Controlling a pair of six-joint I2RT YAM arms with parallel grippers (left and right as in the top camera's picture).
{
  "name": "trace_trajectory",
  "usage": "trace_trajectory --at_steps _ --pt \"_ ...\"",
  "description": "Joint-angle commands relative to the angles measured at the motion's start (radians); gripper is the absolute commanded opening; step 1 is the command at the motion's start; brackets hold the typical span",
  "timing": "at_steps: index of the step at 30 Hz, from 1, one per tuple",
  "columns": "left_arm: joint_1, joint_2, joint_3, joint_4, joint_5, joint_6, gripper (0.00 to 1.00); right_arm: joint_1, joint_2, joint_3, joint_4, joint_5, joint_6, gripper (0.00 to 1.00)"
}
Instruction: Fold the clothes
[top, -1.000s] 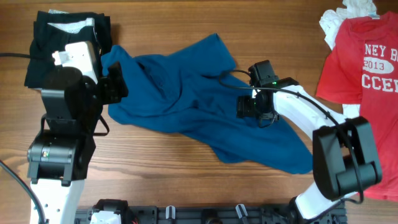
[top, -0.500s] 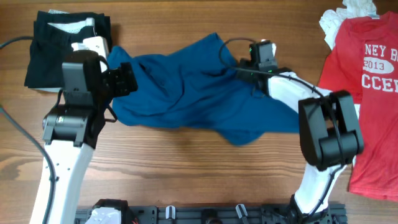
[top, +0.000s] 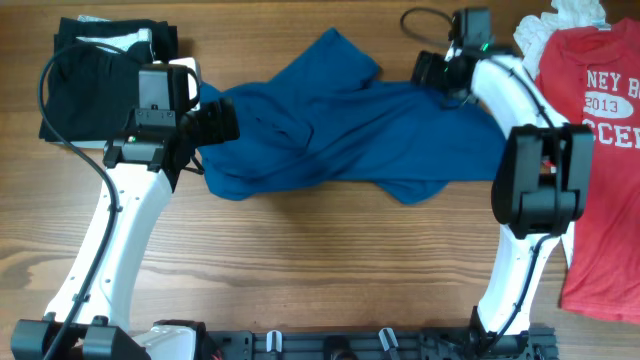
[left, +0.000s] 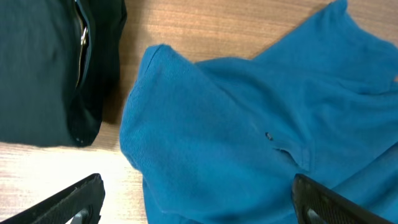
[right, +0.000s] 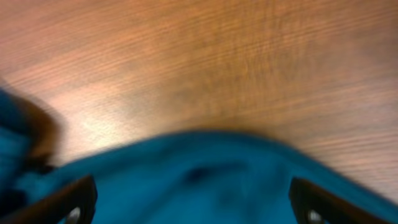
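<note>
Plain dark-blue short-sleeved shirt (top: 340, 140): rumpled, mid wooden surface (top: 300, 260). Soft, light, limp; probably best pinched at hem corners. Left end effector (top: 222, 122), right end effector (top: 432, 72): spread wide, holding nothing.

The overhead view looks straight down from high up on the whole brown wooden worktop (top: 300, 260). The left wrist view looks down from close range at the crumpled dark-blue fabric shirt (left: 249, 124) and a folded black fabric garment (left: 43, 68), both also seen overhead. The right wrist view, closest and blurred, faces the shirt's edge and bare wood.
</note>
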Motion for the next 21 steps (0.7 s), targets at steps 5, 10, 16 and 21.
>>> trace_trajectory --at_steps 5,10,16,21 --pt "0.005 -0.092 0.011 -0.136 0.144 0.025 0.97 0.007 -0.135 0.230 -0.452 -0.512 -0.175 1.00" --pt "0.016 -0.124 0.011 -0.376 0.166 -0.137 0.91 0.083 -0.146 0.227 -0.678 -0.397 -0.177 0.83" --pt "0.016 -0.125 -0.032 -0.468 0.149 -0.183 0.83 0.248 -0.150 0.120 -0.710 -0.204 0.002 0.81" --pt "0.016 -0.124 -0.113 -0.420 0.089 -0.243 0.86 0.318 -0.161 -0.103 -0.596 -0.210 0.106 0.80"
